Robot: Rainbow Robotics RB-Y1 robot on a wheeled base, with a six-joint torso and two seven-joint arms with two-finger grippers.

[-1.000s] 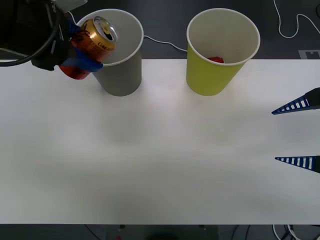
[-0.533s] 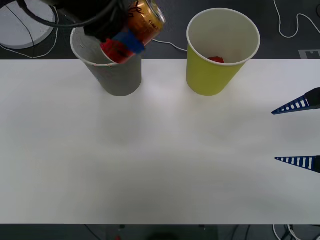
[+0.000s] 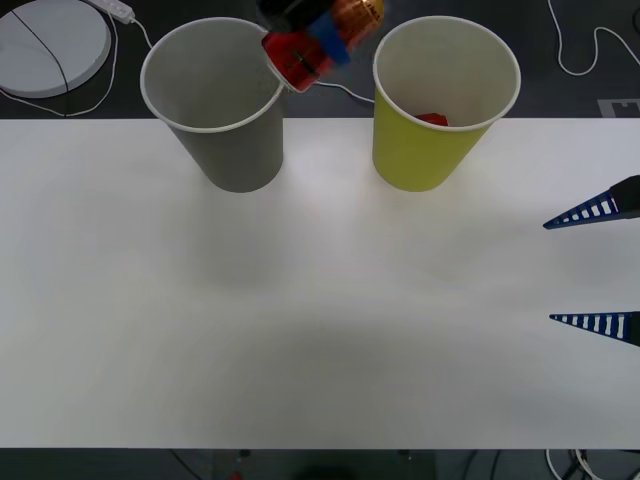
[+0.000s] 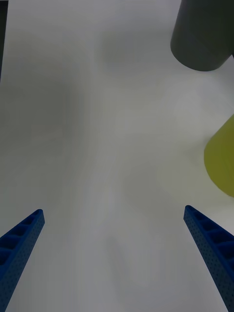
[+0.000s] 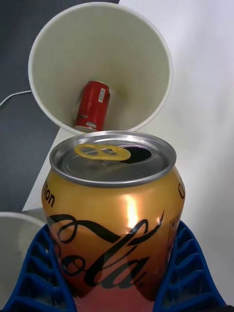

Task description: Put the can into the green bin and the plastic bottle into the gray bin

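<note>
- The left gripper (image 3: 322,38) is clamped on the can (image 3: 325,40), holding it tilted in the air at the far edge of the table (image 3: 320,330), between the gray bin (image 3: 222,130) and the green bin (image 3: 440,110).
- In the left wrist view, the blue fingers (image 5: 192,273) hug both sides of the can (image 5: 114,214), and its pull-tab top faces the green bin's open mouth (image 5: 100,68).
- A second red can (image 5: 92,105) already lies inside the green bin.
- The right gripper (image 3: 598,268) waits near the table's right edge, fingers spread wide apart and holding nothing.
- Risk: the can appears short of the green bin's mouth, so letting go now would likely drop it onto the table or off its far edge.
- Risk: if carried low, the can could strike the green bin's rim and tip the light paper cup over.
- Risk: the gray bin's rim sits just beside the can's lower end, so a swing could knock it.
- No plastic bottle is seen on the table.
</note>
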